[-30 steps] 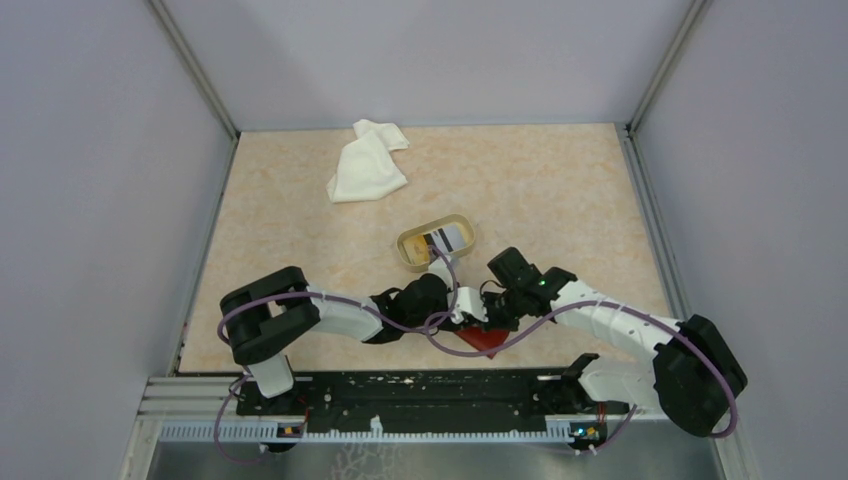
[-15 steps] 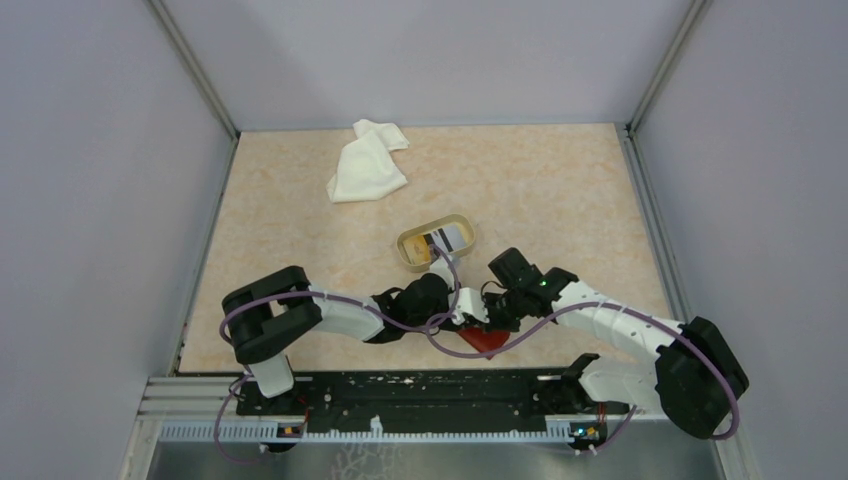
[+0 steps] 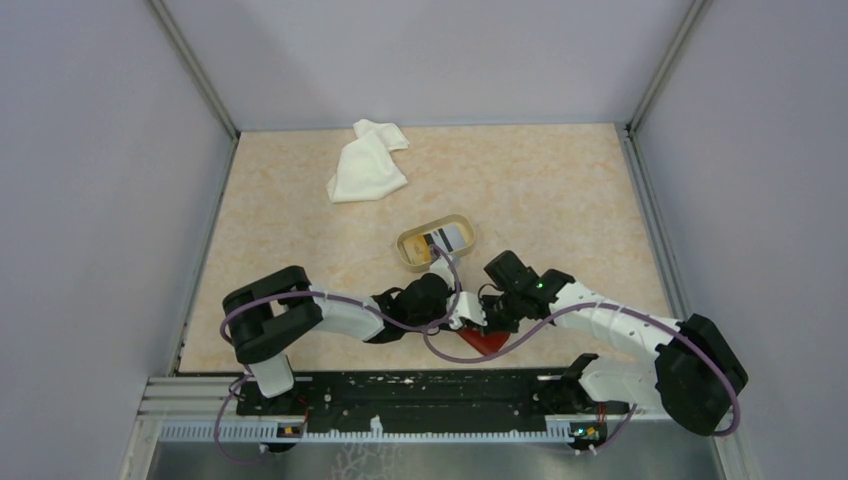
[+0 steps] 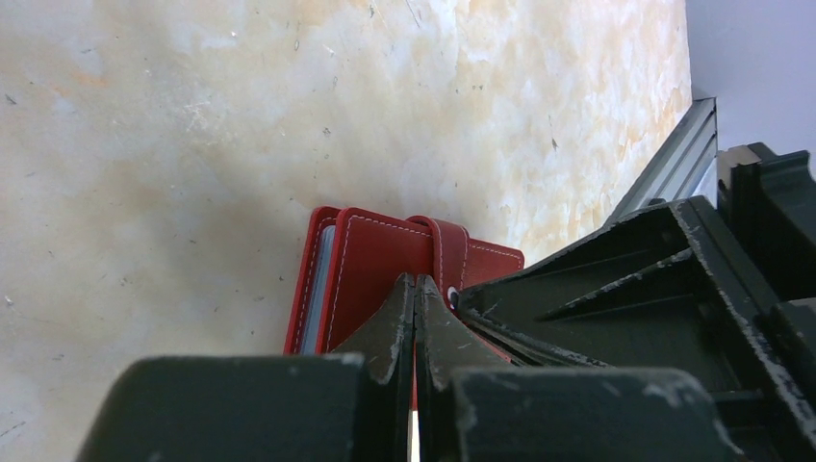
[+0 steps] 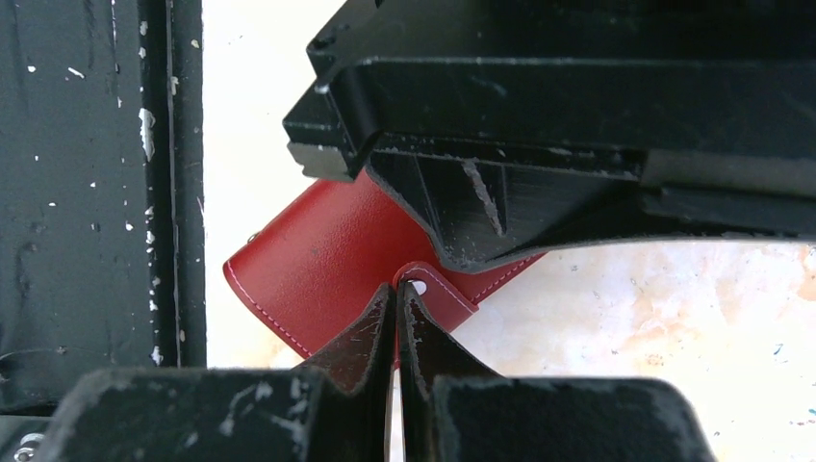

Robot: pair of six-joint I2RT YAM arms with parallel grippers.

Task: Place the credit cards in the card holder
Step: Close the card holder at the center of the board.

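Overhead view of a beige marbled table (image 3: 560, 190) walled in grey, with two robot arms reaching in from a black rail (image 3: 430, 385) at the near edge. The arms meet over one red card holder (image 3: 487, 342), which lies on the table near the rail, just in front of their wrists.

The left gripper (image 4: 416, 281) has its two dark fingers pressed flat together. Its tips sit over the folded card holder, right at the red strap (image 4: 448, 252) and its small silver snap (image 4: 452, 292). White stitching runs along the holder's edges, and pale pockets show at its left side. The right gripper (image 5: 396, 289) is likewise clenched tight, its tips at the rounded snap end of the same strap. Whether either one pinches the strap cannot be told. Each gripper's black body crowds the other's wrist view and hides part of the holder.

Beyond the grippers stands one tan oval dish (image 3: 408, 259). In it are the credit cards (image 3: 447, 238): a pale one with a dark stripe and a sliver of yellow-orange show. Their count and any print are too small to make out. One crumpled white cloth (image 3: 365, 165) lies well apart, toward the far left of the table.
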